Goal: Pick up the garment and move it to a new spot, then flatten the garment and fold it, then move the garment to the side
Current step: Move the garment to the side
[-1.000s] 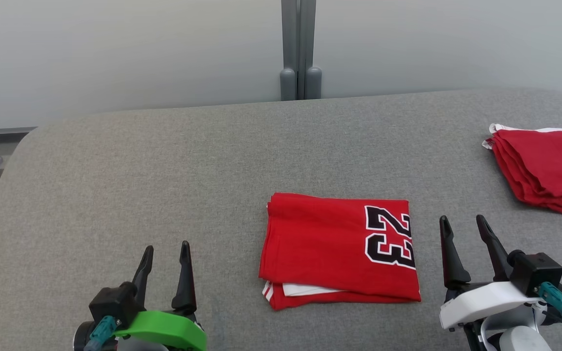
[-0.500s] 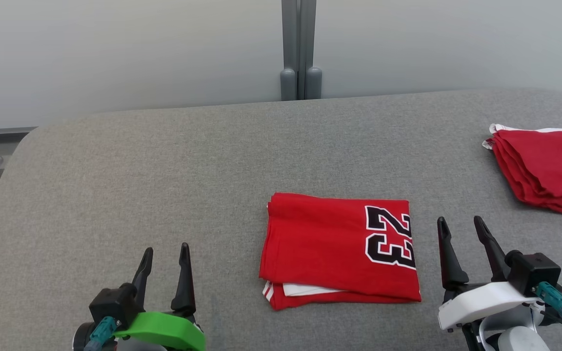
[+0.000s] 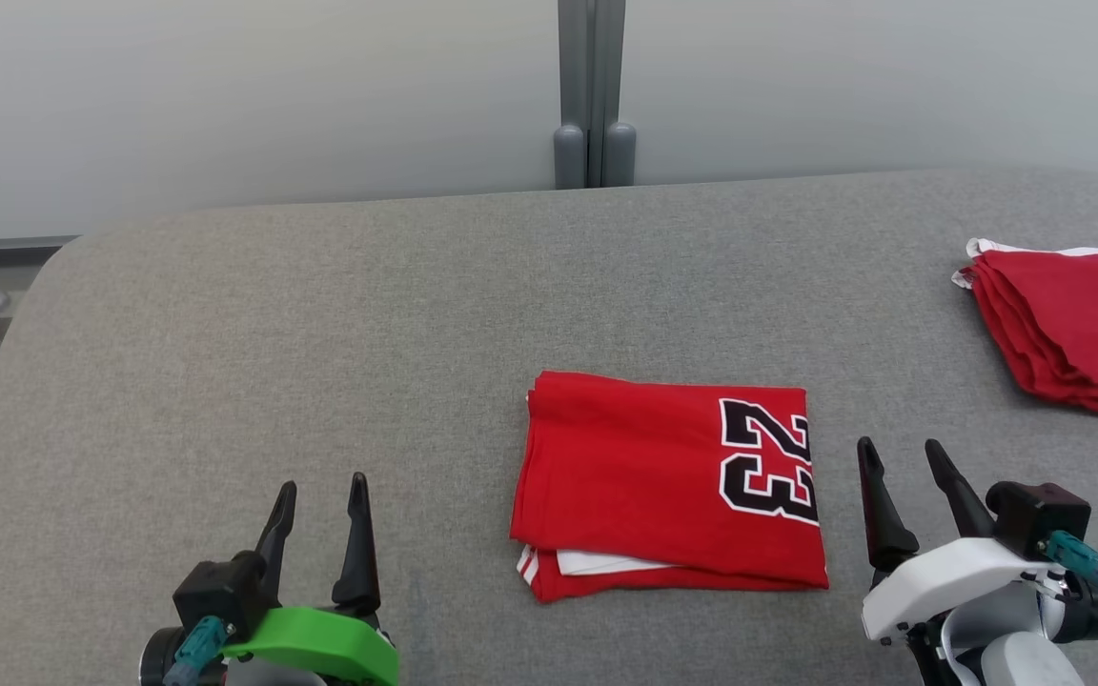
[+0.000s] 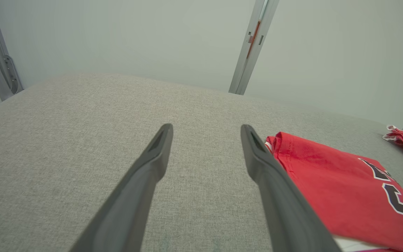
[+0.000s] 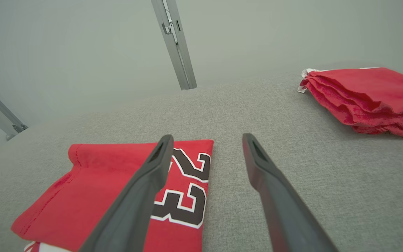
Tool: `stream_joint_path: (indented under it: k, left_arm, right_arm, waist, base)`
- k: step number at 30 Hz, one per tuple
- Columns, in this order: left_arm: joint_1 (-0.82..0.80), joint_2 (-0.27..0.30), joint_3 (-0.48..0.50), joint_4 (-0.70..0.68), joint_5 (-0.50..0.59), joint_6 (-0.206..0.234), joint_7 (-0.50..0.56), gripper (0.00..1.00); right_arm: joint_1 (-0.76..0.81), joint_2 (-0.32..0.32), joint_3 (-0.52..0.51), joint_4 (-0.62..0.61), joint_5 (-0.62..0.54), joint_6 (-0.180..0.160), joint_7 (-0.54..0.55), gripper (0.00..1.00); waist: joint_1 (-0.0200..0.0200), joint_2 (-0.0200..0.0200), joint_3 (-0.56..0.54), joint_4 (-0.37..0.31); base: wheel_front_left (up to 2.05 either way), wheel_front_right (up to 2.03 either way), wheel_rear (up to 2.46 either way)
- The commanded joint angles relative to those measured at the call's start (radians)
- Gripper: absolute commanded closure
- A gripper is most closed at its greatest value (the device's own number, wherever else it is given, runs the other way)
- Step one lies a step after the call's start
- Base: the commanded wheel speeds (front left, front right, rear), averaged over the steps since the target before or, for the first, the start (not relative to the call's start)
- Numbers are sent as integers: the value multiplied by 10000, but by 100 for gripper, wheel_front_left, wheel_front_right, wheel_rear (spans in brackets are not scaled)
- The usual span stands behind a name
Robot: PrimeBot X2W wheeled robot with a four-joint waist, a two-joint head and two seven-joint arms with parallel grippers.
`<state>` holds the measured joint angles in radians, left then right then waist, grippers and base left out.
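A red garment [image 3: 654, 481] with a black "23" lies folded into a neat rectangle at the middle front of the grey table [image 3: 320, 333]; white trim shows at its near edge. It also shows in the left wrist view [image 4: 334, 189] and the right wrist view [image 5: 110, 189]. My left gripper [image 3: 320, 491] stands open at the lower left, well apart from the garment, nothing between its fingers. My right gripper [image 3: 902, 453] is open just right of the garment's right edge, not touching it.
A second folded red garment [image 3: 1073, 329] with white trim lies at the table's far right edge, also in the right wrist view [image 5: 366, 96]. A grey post [image 3: 592, 95] rises behind the table against a pale wall. The table's rounded left corner is at the far side.
The head camera has shifted slightly, so the scene sits a little to the right. My right gripper has drawn back a little toward me. The garment lies unmoved.
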<state>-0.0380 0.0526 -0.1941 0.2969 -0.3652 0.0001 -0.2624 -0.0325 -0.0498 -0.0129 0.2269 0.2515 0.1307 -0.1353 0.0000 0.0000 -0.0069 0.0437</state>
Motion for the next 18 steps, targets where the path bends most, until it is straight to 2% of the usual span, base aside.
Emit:
stream_joint_path:
  k: [1,7,12,18]
  left_arm:
    - [-192,8,40,13,93,-33,-28,0]
    - [-406,5,37,-22,138,-93,-28,0]
    - [-604,-1,67,-50,149,-85,-28,0]
    - [-761,-7,184,-122,140,-55,-28,0]
  right_arm:
    - [-216,-15,-65,109,50,-3,247,0]
    - [-861,-211,-218,855,122,-3,1505,0]
    - [-1484,-370,-150,1638,909,-3,2808,0]
    - [-1988,-779,144,2154,1638,-3,3823,0]
  waist:
    - [0,0,72,53]
    - [0,0,503,338]
    - [0,0,908,639]
    - [0,0,1264,955]
  base:
    - [0,0,0]
    - [0,0,0]
    - [0,0,0]
    - [0,0,0]
